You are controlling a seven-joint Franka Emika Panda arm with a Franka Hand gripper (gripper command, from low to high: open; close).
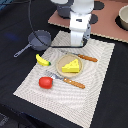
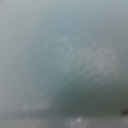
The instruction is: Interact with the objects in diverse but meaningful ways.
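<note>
In the exterior view the yellow cheese wedge lies on the round tan plate in the middle of the striped mat. The yellow banana lies toward the exterior view's left of the plate, and the red ball sits nearer the front. The grey long-handled frying pan stands off the mat's far left corner. My gripper points down at the mat's far edge, beside the pan. The white-blue carton is held in my gripper's jaws. The wrist view is a pale grey-blue blur.
An orange-handled knife lies behind the plate and an orange-handled fork in front of it. A brown board with a pale bowl sits at the back right. The striped mat lies on a dark table.
</note>
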